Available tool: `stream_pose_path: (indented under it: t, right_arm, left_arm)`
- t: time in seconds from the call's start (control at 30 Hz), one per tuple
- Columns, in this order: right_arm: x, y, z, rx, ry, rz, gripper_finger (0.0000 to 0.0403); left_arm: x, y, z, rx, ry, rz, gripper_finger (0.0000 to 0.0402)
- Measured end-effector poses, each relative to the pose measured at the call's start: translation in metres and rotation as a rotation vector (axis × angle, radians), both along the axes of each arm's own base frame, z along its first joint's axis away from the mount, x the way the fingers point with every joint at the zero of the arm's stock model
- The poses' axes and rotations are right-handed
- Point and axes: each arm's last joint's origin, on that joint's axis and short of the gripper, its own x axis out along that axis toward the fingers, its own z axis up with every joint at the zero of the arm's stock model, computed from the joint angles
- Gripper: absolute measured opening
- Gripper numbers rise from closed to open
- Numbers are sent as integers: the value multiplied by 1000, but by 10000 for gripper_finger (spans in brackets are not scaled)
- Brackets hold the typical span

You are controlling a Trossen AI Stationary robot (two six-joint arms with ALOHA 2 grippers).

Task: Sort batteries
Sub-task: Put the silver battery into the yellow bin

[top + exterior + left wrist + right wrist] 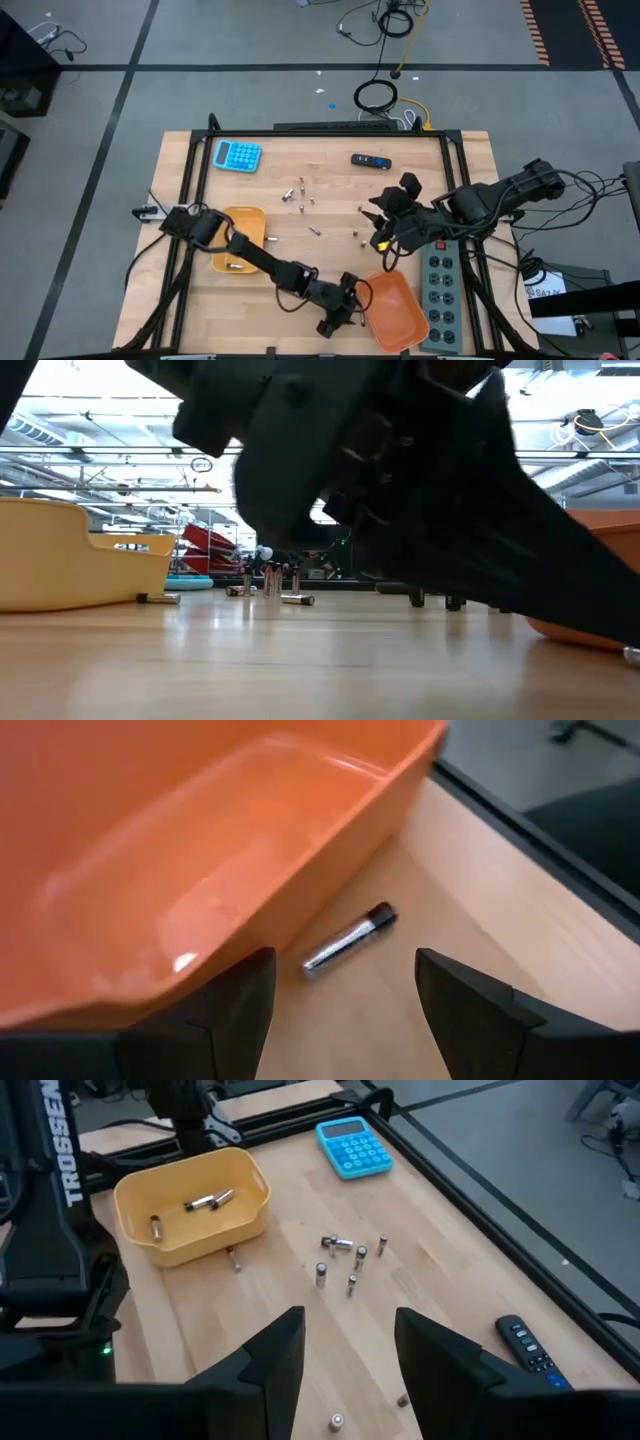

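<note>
A small silvery battery with a dark end (350,938) lies on the wood beside the outer wall of the orange tray (230,850), near the table's front edge. My left gripper (345,1010) hovers open, one finger on either side of it, touching nothing. In the high view my left gripper (348,310) is at the orange tray's (395,310) left side. My right gripper (350,1370) is raised above the table's middle right (385,235), open and holding nothing. More batteries (340,1255) are scattered mid-table. Three batteries lie in the yellow tray (195,1205).
A blue calculator (237,155) and a dark remote (370,160) lie near the far edge. A grey power strip (440,290) runs along the table's right side. Two loose batteries (337,1422) lie under my right gripper. The yellow tray (240,240) stands at left.
</note>
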Motion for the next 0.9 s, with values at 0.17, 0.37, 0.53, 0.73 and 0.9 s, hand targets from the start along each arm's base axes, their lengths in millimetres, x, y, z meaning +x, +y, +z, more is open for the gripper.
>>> stream_pose_path:
  t: [0.17, 0.37, 0.53, 0.73, 0.9]
  right_arm:
    - [-4, -2, 3, -13, -14, -17, 148]
    - [-2, 2, 1, -20, -23, -27, 148]
    - [14, 29, -8, -26, 10, 146, 148]
    - [36, 67, -40, -25, 165, 323, 148]
    - [45, 109, -64, -9, 290, 428, 148]
  left_arm:
    - [-2, -6, 1, 0, -12, 65, 248]
    - [-1, -1, 0, 19, -7, 184, 248]
    - [-9, 4, 10, 56, 82, 207, 248]
    - [-34, 1, 34, 135, 67, 305, 248]
    - [-78, 1, 41, 137, 37, 436, 248]
